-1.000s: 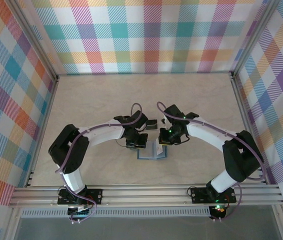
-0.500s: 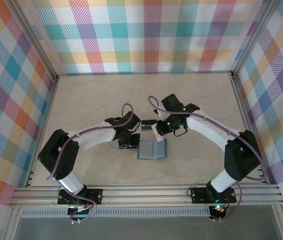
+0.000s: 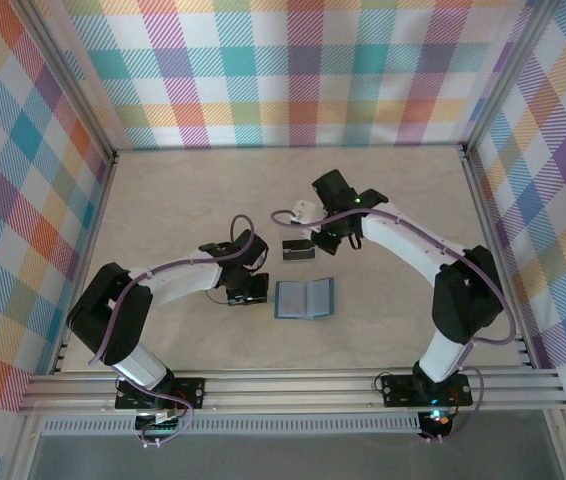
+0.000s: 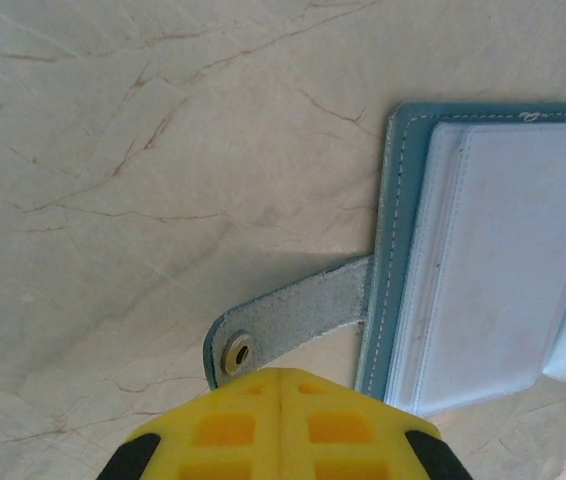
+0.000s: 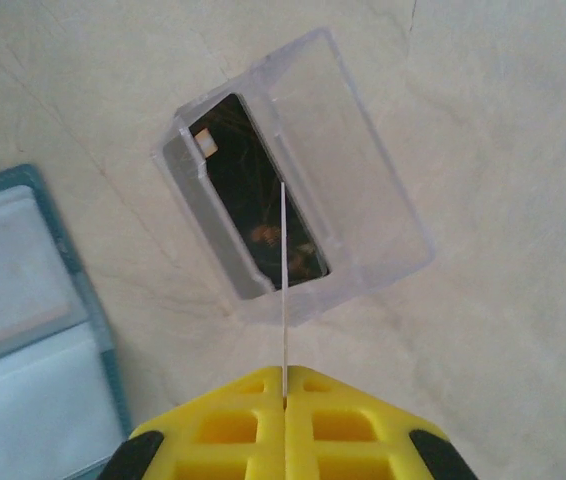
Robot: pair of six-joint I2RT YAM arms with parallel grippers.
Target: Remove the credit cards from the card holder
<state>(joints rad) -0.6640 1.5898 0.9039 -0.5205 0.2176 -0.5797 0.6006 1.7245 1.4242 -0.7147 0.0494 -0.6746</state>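
Observation:
The teal card holder (image 3: pixel 304 298) lies open and flat on the table, its pale grey-blue inside (image 4: pixel 503 270) facing up. Its grey tab with the round snap (image 4: pixel 235 353) sticks out to the left. My left gripper (image 4: pixel 281 372) is shut with nothing in it, just over that tab, and stands left of the holder (image 3: pixel 251 295). A dark credit card (image 5: pixel 263 225) in a clear plastic box lies on the table behind the holder (image 3: pixel 298 249). My right gripper (image 5: pixel 285 372) is shut on another thin card (image 5: pixel 284 290), seen edge-on, above that box (image 3: pixel 315 220).
Aluminium rails (image 3: pixel 293 388) run along the near edge, and checkered walls (image 3: pixel 293 70) close the other three sides. Bare marble-patterned tabletop (image 3: pixel 183 190) stretches behind and to both sides of the arms.
Both grippers have pulled off the card holder, which now lies open and uncovered. The right gripper moved back and up with a thin card; the left arm drew to the left.

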